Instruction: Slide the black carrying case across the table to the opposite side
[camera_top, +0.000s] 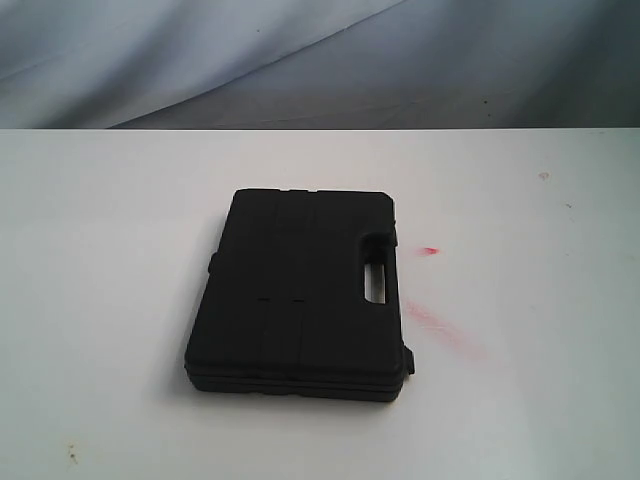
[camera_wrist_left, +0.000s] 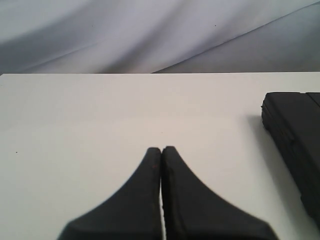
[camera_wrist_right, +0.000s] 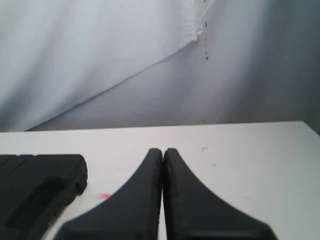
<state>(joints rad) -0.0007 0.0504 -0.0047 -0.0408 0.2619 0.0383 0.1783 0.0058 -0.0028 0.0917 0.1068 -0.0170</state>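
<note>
The black case (camera_top: 300, 295) lies flat near the middle of the white table (camera_top: 100, 250), its handle slot (camera_top: 377, 283) along the right edge. Neither gripper shows in the exterior view. In the left wrist view my left gripper (camera_wrist_left: 161, 149) is shut with nothing in it, over bare table, and a corner of the case (camera_wrist_left: 295, 140) lies off to one side, apart from it. In the right wrist view my right gripper (camera_wrist_right: 163, 151) is shut and empty too, with the case's handle side (camera_wrist_right: 35, 187) lying beside it, not touching.
Red smears (camera_top: 440, 325) mark the table to the right of the case, and one red smear (camera_wrist_right: 103, 196) shows by the right gripper. A pale wrinkled cloth backdrop (camera_top: 320, 60) hangs behind the table's far edge. Small specks (camera_top: 544, 176) dot the tabletop.
</note>
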